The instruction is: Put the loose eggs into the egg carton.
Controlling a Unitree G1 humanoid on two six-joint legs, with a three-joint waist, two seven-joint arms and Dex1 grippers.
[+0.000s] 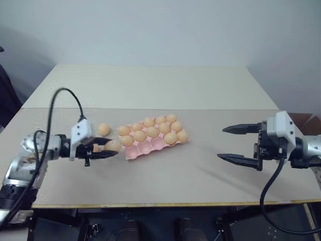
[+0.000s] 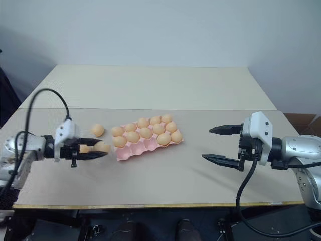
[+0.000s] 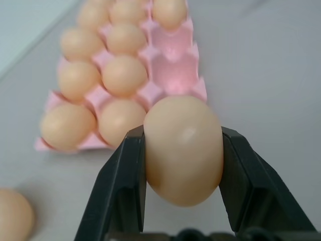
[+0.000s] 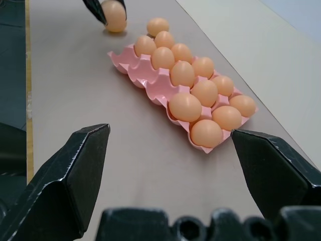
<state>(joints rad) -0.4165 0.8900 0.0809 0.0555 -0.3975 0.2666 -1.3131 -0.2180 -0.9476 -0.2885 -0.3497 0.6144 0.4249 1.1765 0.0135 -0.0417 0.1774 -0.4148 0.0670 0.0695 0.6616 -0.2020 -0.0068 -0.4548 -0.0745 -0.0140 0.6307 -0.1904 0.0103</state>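
Note:
My left gripper (image 1: 107,149) is shut on one loose egg (image 3: 183,148), a pale orange oval clamped between its black fingers (image 3: 125,191). It is held just above the table, beside the near left corner of the pink egg carton (image 1: 145,149). The carton holds several eggs, and several cups along its near edge are empty (image 3: 170,65). Another loose egg (image 1: 104,129) lies on the table just left of the carton. My right gripper (image 1: 235,143) hangs open well to the right of the carton with nothing between its fingers.
The beige table (image 1: 165,181) has its front edge close below both grippers. A black cable (image 1: 60,100) loops up from my left wrist. Open tabletop lies between the carton and my right gripper.

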